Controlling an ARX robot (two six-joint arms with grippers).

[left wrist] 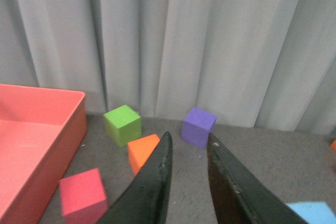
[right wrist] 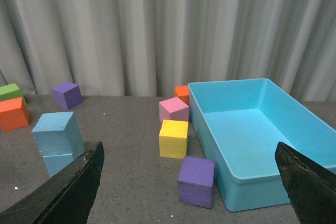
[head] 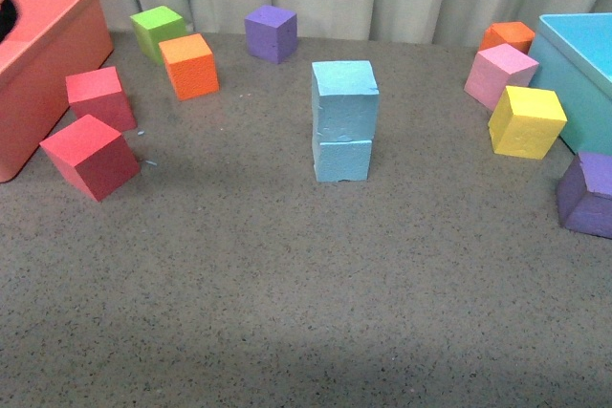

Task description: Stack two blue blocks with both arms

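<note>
Two matte sky-blue blocks, upper block (head: 344,97) stacked on lower block (head: 341,160); left gripper (left wrist: 188,153) narrowly parted, right gripper (right wrist: 191,169) spread wide, both empty.

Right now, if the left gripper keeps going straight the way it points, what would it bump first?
Probably the purple cube: it sits just beyond the left gripper, in line with the narrow gap between its jaws. The orange cube lies off to one side. Depth is hard to judge, so it might pass over it towards the curtain.

The speckled grey desk (head: 287,312) carries a light-blue foam cube stack (head: 342,121); left of it sit red cubes (head: 91,155), right a yellow cube (head: 526,121).
</note>
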